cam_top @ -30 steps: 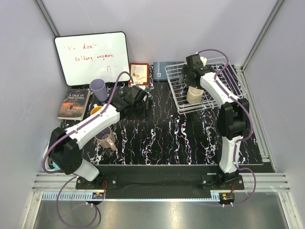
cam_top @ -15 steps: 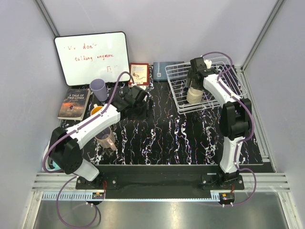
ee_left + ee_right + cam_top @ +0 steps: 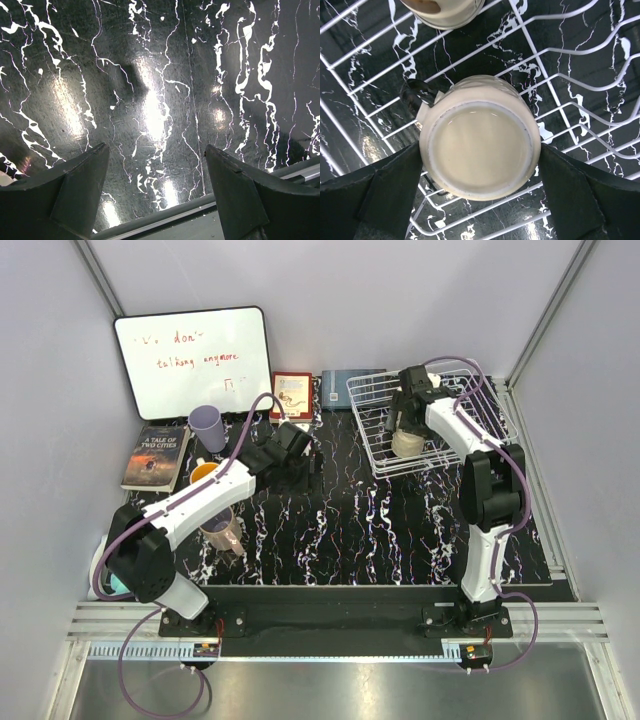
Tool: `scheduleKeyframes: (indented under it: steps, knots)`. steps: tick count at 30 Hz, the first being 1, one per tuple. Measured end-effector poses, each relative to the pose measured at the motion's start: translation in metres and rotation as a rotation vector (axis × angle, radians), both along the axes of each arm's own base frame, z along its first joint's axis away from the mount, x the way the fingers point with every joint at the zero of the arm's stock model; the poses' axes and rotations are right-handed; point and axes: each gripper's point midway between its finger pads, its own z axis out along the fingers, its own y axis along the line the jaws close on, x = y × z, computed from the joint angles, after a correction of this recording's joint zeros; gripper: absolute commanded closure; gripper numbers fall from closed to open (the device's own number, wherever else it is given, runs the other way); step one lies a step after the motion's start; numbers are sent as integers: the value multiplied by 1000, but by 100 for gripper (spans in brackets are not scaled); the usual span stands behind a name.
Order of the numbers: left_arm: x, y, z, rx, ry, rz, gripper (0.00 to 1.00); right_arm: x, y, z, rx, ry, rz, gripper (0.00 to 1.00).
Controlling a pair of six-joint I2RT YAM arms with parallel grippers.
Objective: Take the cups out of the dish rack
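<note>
Cream cup [image 3: 479,137] upside down in white wire dish rack [image 3: 570,80], base skyward, long axis vertical; right gripper [image 3: 480,150] spread wide, flanking it; left gripper [image 3: 156,147] apart, empty, over marbled table [image 3: 150,75].

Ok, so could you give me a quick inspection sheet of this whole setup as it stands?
Surface: black marbled mat, no spills seen.
Job's things: dish rack holds an upturned cream cup and a second cup; lavender cup, orange-lined cup and pink tumbler sit outside it, left.
Clutter: whiteboard, book, framed card at the back.
Grippers: right gripper open astride the cream cup; left gripper open, empty, above the mat.
Cables: purple cables along both arms.
Surroundings: grey walls.
</note>
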Motion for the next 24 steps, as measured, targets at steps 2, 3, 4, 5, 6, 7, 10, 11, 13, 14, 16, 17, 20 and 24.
scheduleKeyframes:
  steps: [2,3,4,5,6,7,10,11,13,14,16,17,20,24]
  knots:
    - [0,0,-1,2,2,0,19,-1,0,-6,-2,14,1,0]
    - [0,0,-1,2,2,0,19,-2,0,-9,-3,22,2,0]
    - [0,0,-1,1,2,0,19,-3,0,-12,-3,28,2,0]
    - [0,0,-1,2,2,0,19,-4,0,-14,-3,34,3,0]
    - [0,0,-1,2,2,0,19,-4,0,-16,-3,38,4,1]
    - [-1,0,-1,2,3,0,19,-4,0,-17,-3,40,4,2]
    - [-1,0,-3,4,8,-1,19,-4,0,-20,3,47,5,27]
    - [-1,0,-4,5,9,-1,19,-4,-1,-20,5,47,3,39]
    - [-1,0,-5,6,11,-1,19,-4,-2,-20,2,48,5,79]
    - [-1,0,-5,7,12,-2,19,-3,-2,-20,4,45,1,92]
    - [-1,0,-5,8,13,-2,19,-2,-3,-20,5,40,-1,100]
    - [-1,0,-5,8,13,-1,19,-2,-3,-20,5,38,-2,100]
    - [-1,0,-6,8,14,-1,19,-2,-3,-19,5,33,-3,100]
    - [0,-1,-7,9,18,1,20,-9,-5,-18,3,42,-2,100]
